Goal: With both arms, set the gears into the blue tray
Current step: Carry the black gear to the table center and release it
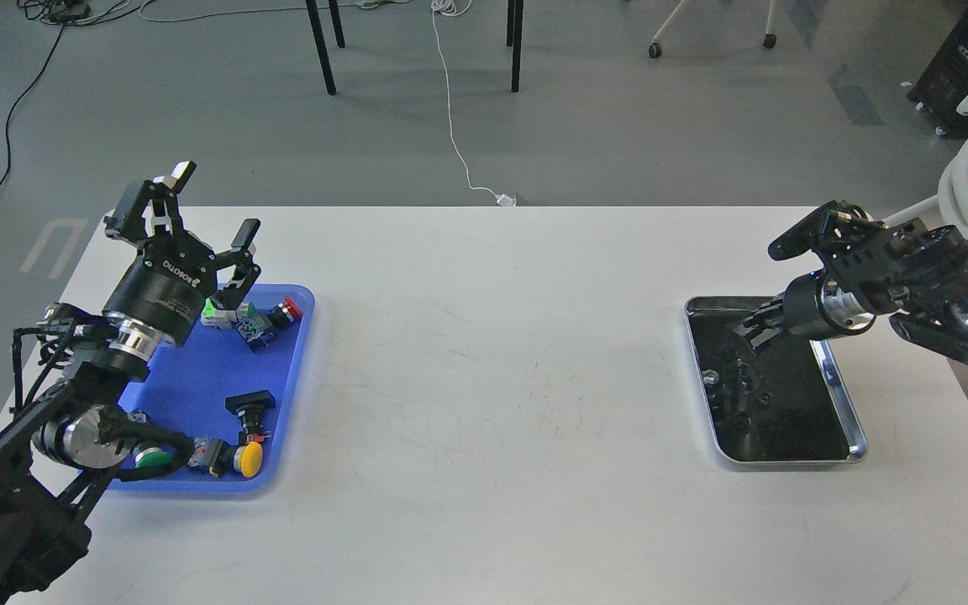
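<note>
The blue tray (pixel 198 370) lies at the table's left end and holds several coloured push-button switches (pixel 249 458). My left gripper (pixel 208 210) hovers open over the tray's far end, fingers spread wide and empty. My right gripper (pixel 754 328) hangs over the far end of the silver-rimmed metal tray (pixel 858 445). It is dark against the tray's black lining, so its fingers cannot be told apart. Dark reflections of the gripper lie on that lining. I cannot make out single gears among them or in the right gripper.
Red (pixel 286 309), green (pixel 148 458) and black (pixel 250 403) buttons are scattered in the blue tray. The white table (pixel 492 378) stretches between the two trays. A white cable (pixel 455 126) and chair legs are on the floor beyond the far edge.
</note>
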Tool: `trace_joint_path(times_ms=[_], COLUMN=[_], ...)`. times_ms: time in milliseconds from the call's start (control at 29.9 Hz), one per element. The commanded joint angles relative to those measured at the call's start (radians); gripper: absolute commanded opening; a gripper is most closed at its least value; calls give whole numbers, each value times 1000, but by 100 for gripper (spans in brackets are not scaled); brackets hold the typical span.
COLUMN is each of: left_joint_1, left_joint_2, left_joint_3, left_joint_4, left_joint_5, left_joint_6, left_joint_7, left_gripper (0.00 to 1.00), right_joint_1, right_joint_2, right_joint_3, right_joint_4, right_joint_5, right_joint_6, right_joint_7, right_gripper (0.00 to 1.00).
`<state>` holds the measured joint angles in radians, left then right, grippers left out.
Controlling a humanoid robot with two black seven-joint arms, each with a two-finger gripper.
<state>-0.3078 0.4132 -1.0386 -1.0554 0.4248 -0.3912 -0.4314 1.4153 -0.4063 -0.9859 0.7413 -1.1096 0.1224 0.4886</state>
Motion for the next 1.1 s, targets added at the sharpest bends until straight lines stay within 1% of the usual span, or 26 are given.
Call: trace_joint_path(times_ms=[0, 100, 234, 368, 468, 635, 869, 1070], left_joint_1=[-1, 1, 7, 10, 12, 15, 22, 24], left_joint_2=[1, 3, 4, 21, 29, 39, 41, 42], left_joint_3=[0, 2, -4, -11, -14, -15, -15, -15], left_joint_4=[0, -2, -9, -12, -12, -17, -18, -18], left_joint_5=[0, -1, -1, -5, -6, -9, -9, -9], left_joint_6=[-2, -2, -2, -11, -14, -14, -14, -14], left_joint_7=[-1, -1, -3, -3, -4, -4, -9, -9], left_gripper=[98, 98, 98, 98, 98, 98, 98, 98], right_joint_1=[94, 155, 177, 177, 168, 165, 122, 116], right_joint_2=[-22, 3, 113, 274, 406, 406, 406, 406], right_joint_3=[3, 22, 67, 64, 50, -37, -62, -57], right_joint_4=[65, 113, 145, 145, 141, 138, 153, 243], right_joint_5=[2, 2, 36, 128, 174, 284, 294, 300], right_joint_6=[0, -3, -7, -18, -79, -150, -191, -285], right_joint_7=[0, 0, 0, 0, 0, 0, 0, 0], right_gripper=[17, 17, 17, 17, 17, 17, 17, 17])
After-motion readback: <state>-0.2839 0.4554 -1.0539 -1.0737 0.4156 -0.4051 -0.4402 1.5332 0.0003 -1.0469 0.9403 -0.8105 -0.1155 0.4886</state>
